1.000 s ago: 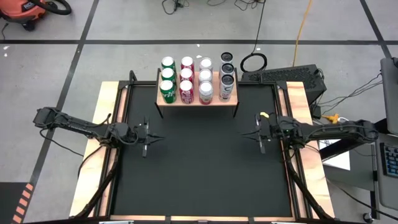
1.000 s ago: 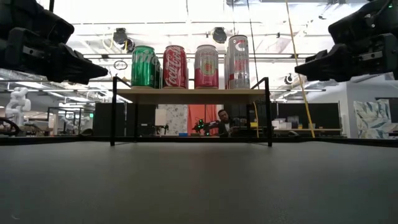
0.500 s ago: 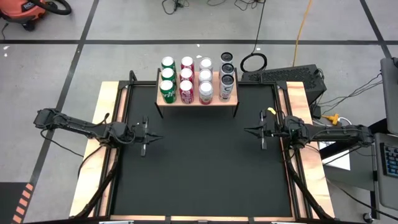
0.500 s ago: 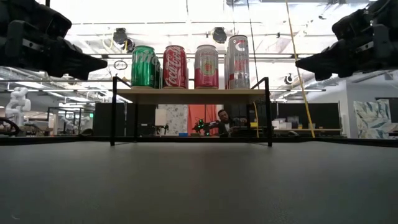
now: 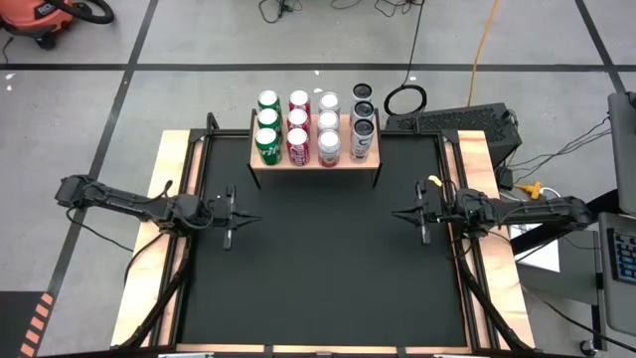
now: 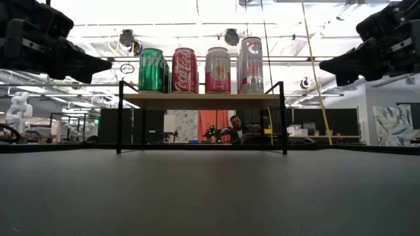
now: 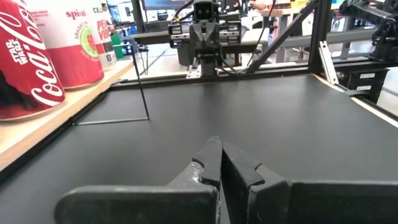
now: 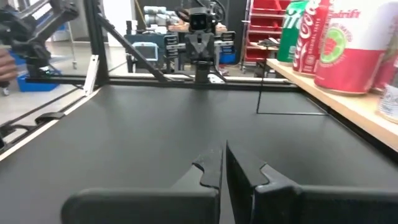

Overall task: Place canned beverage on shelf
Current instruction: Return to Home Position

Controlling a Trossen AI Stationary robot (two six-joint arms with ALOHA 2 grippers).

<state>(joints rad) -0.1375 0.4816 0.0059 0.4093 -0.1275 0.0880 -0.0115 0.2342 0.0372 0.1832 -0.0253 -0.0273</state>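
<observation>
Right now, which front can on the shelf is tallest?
The white can, rightmost on the shelf; it overtops the green can, red can and pink can.

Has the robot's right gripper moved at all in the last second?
Yes. The right gripper has slid slightly outward, away from the light-wood shelf with black legs, toward the table's right edge. The left gripper waits opposite.

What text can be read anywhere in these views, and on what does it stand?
"Coca-Cola", "STAR WARS": red can on the shelf, left wrist view.
"spin" (left wrist view), "drift" (right wrist view): word parts on the white-and-red can.
Green can: lettering too blurred to read.
Tall white can: one large red mark like a "C"; the rest is too small.
</observation>
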